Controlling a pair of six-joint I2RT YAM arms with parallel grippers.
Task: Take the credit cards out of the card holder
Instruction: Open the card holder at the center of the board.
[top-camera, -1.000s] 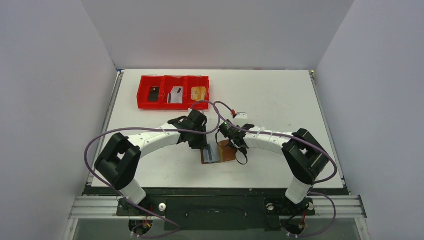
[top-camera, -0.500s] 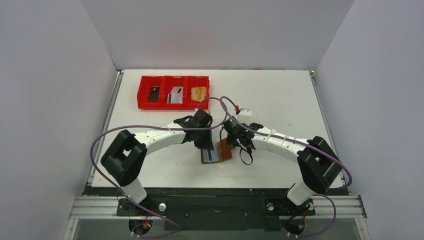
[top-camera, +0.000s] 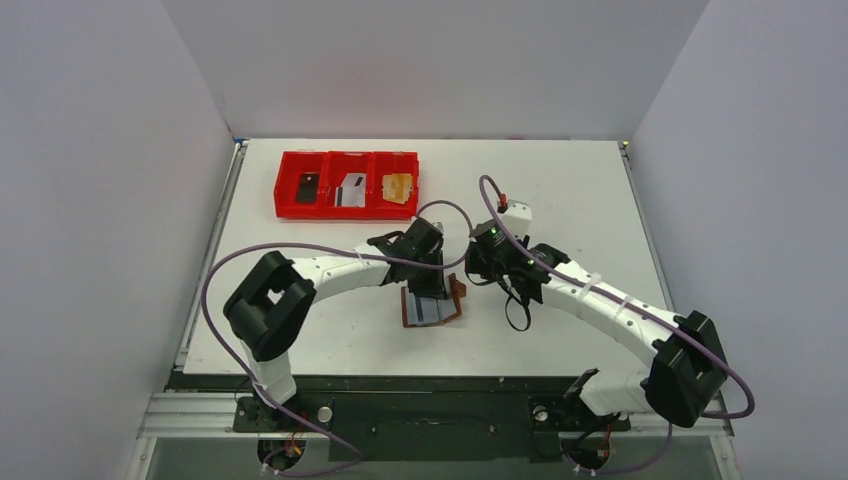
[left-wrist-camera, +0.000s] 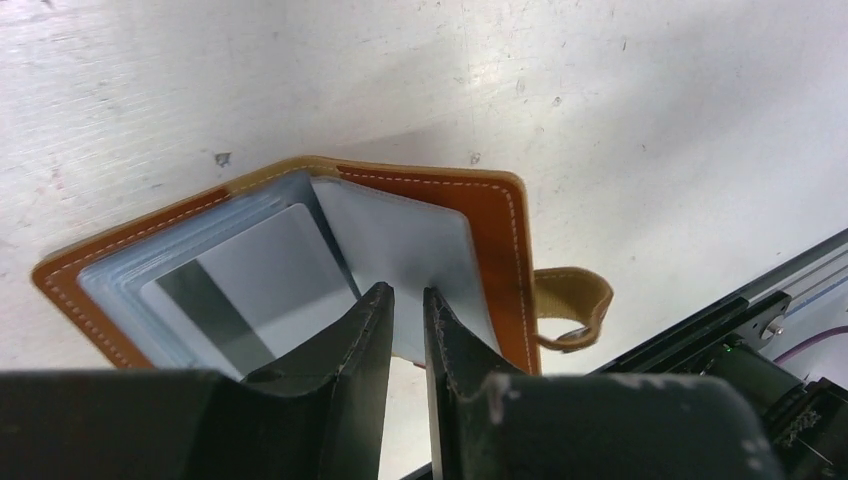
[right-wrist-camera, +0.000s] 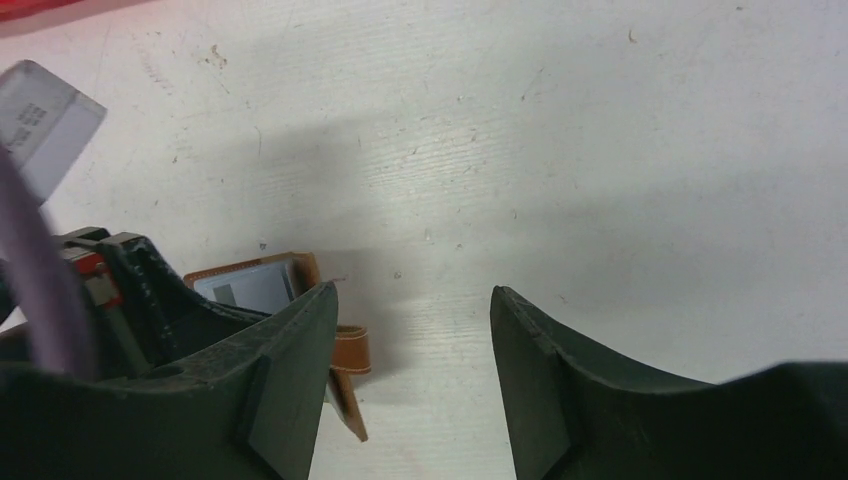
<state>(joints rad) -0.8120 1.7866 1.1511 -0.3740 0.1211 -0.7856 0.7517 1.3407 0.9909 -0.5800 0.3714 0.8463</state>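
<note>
At 11 o'clock on the white table (top-camera: 560, 190): red three-compartment plastic tray (top-camera: 345, 212). Holds a black card (top-camera: 308, 186), a silver-grey card (top-camera: 350, 190) and an orange card (top-camera: 398, 187), one per compartment.

Toward 5 o'clock from the tray, near the table's middle: left gripper (left-wrist-camera: 406, 296), jaws almost together with only a thin slit, tips over the right-hand grey-blue pocket. Cannot tell whether anything is pinched.

Beneath it: small brown leather folding card holder (left-wrist-camera: 497, 250), partly open on the table, its right half raised at an angle. Shows a silver-grey card with a dark stripe (left-wrist-camera: 250, 290) in its left pocket, and a short brown strap tab (left-wrist-camera: 570, 305) at its 4 o'clock edge in the left wrist view.

At 2 o'clock of the holder in the top view: right gripper (right-wrist-camera: 412, 295), released, jaws wide apart above bare table, grasping nothing.
</note>
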